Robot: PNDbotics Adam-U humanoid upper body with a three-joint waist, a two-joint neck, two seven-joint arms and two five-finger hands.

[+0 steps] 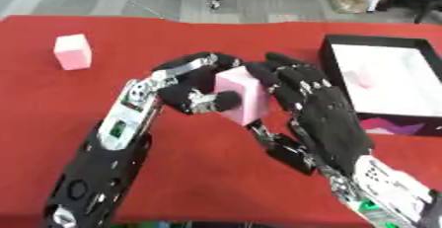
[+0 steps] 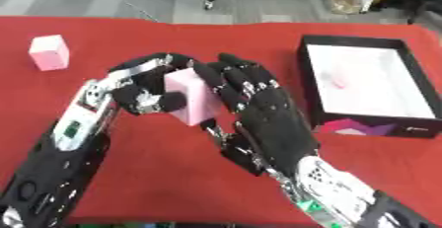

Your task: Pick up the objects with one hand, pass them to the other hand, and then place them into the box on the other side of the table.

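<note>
L eye view: left hand (image 1: 186,91) has fingers and thumb curled round a pink block (image 1: 241,94), held above the red table (image 1: 52,123) near its middle. Right hand (image 1: 307,98) is up against the block's other face, fingers fairly straight and laid along it; thumb low, below the block, not clearly closed on it. Judgement: handover in progress, block not yet passed. Left has the grip, right only touches.
Second pink block (image 1: 72,51) stands far left on the table, untouched, well apart from both hands.
Black box (image 1: 371,123) at the right edge, white inside. A pale pink shape (image 1: 361,80) lies in it, prob. one item already delivered; too washed out to name.

R eye view: same moment. Box (image 2: 313,84) shows its white floor better; the pale pink shape (image 2: 335,80) sits toward the box's left-middle, apart from the walls as far as I can tell. Nothing else seen inside.
Held block (image 2: 193,96) sits between the two hands, left-hand (image 2: 142,94) thumb across its lower front.

Progress est.: one item poss. in box; one mid-transfer; one left on table. Remaining: right hand closes, left releases, carry to box, then far-left block.
</note>
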